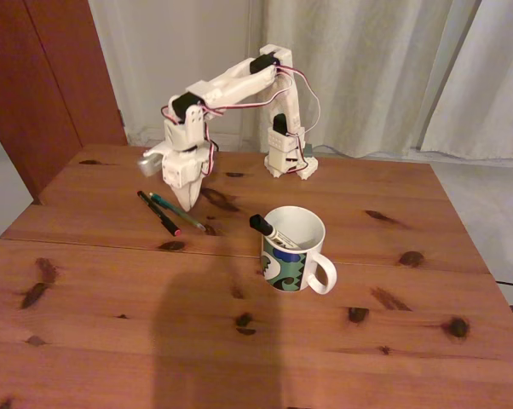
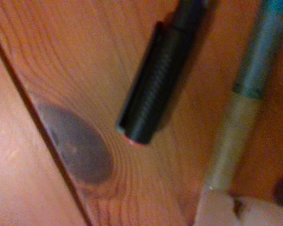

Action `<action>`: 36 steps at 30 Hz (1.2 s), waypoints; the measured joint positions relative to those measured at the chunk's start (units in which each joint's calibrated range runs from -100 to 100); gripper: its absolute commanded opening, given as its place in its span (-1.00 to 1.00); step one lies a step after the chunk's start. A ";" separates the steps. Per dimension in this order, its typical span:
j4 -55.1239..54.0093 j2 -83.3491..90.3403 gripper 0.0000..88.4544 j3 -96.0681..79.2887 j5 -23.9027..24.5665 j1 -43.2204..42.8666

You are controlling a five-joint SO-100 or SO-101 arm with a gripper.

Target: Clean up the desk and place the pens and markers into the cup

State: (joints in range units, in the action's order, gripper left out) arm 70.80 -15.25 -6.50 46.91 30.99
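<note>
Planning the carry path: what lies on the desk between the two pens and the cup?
Bare wood of the desk in the fixed view; nothing separates the black pen and green pen from the cup.

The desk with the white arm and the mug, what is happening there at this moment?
A white robot arm is tidying pens from a wooden desk into a mug. A marker already leans inside the mug. A black pen and a green pen lie side by side on the desk. The gripper reaches down beside the green pen, its tips almost on the wood. It holds nothing, and it is shut.
</note>
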 measured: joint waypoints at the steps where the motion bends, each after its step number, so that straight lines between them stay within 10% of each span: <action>1: -0.33 -0.59 -0.97 0.08 0.00 0.22; 36: -3.57 -2.80 -0.75 0.25 -2.34 9.68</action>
State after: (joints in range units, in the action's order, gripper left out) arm 67.23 -18.05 -6.24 44.57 40.67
